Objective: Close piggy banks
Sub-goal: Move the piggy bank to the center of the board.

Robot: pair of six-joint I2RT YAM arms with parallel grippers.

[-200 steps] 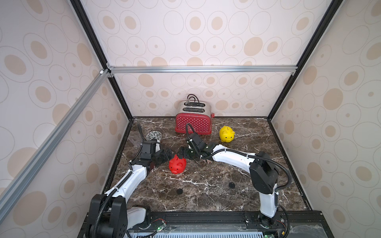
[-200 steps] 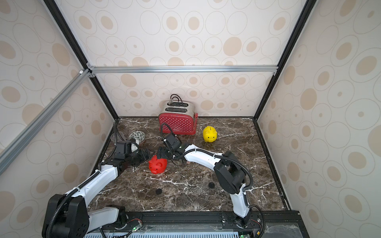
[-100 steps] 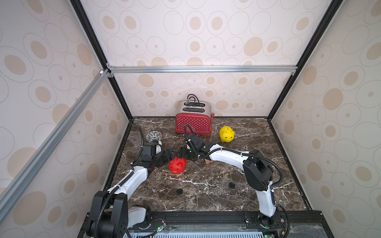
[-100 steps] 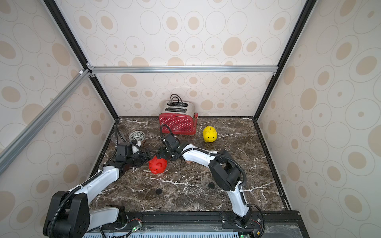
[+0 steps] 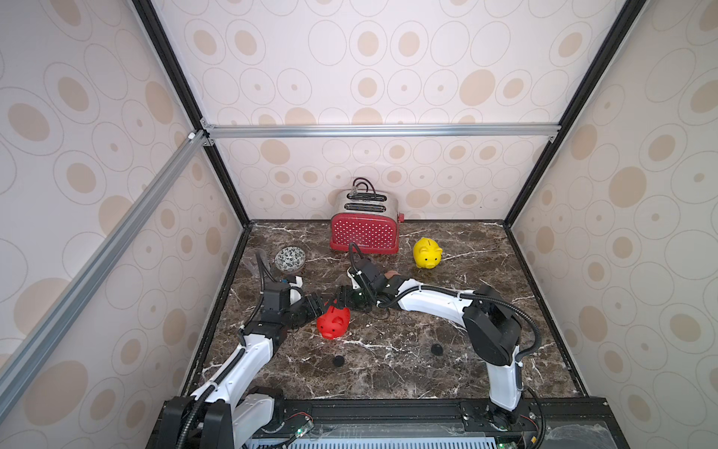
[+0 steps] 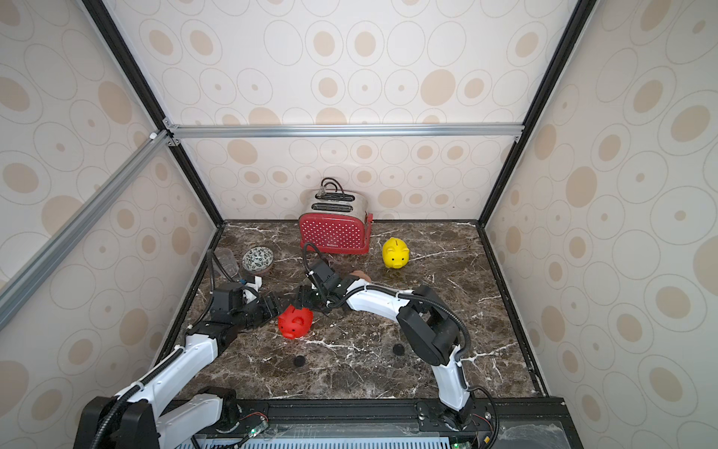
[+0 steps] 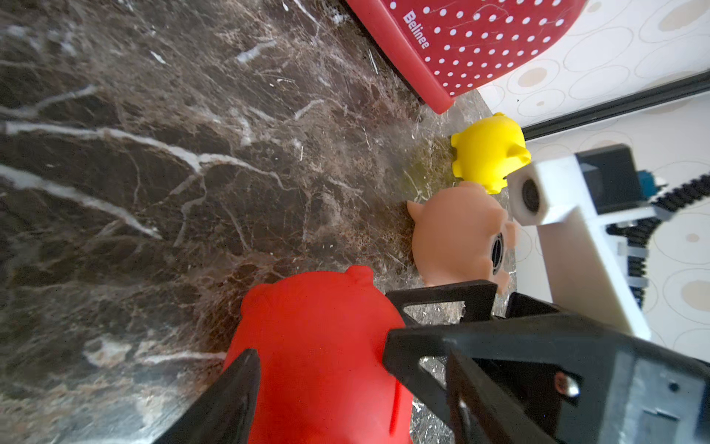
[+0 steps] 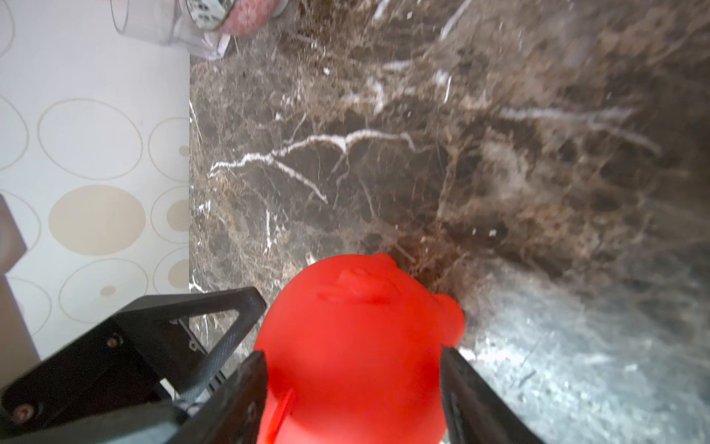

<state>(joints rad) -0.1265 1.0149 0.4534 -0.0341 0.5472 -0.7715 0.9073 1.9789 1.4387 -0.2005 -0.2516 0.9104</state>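
Note:
The red piggy bank (image 5: 333, 322) (image 6: 295, 321) lies on the marble table, left of centre. From its left my left gripper (image 5: 316, 307) (image 7: 320, 346) is open around it, one finger to each side. My right gripper (image 5: 344, 299) (image 8: 353, 353) comes from the right and is shut on the same red pig (image 8: 357, 338). The yellow piggy bank (image 5: 426, 252) (image 7: 488, 152) stands upright by the toaster. The peach-pink piggy bank (image 7: 453, 238) lies on its side with its round belly hole showing. In both top views my right arm hides most of it.
A red polka-dot toaster (image 5: 365, 229) stands at the back wall. A patterned bowl (image 5: 290, 258) and a clear cup (image 5: 258, 260) sit at the back left. Two small black discs (image 5: 338, 360) (image 5: 436, 349) lie on the table nearer the front.
Both grippers have narrowed around the red piggy bank's sides. The right arm's elbow has shifted a little. The pig has moved a little toward the front.

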